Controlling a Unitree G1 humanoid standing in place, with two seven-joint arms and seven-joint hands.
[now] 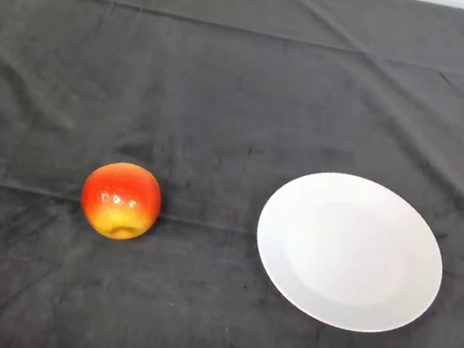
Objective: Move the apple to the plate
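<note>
- the apple sits on the dark cloth well to the left of the plate, apart from it with a clear strip of cloth between the two.
- it rests about level with the plate's middle, a touch nearer the table's front than the plate's far rim; it appears tipped so that the yellow end with a small dimple faces the camera, though whether that is the stem end or the blossom end is hard to tell.
- the plate is white, round and bare, lying flat; its shallow rim looks low enough that the apple could be set down from above without much lift.
- the apple lying left of the plate suits the working arm, which would come in from that side; this reads as a starting layout, task not yet begun.
- no part of the robot's hand or arm shows, so i cannot tell how open the hand is or whether it holds anything.
- the cloth has soft folds left of the plate and behind it; a round apple could roll a little on them if nudged, so a grasp from above seems the safer bet.
</note>
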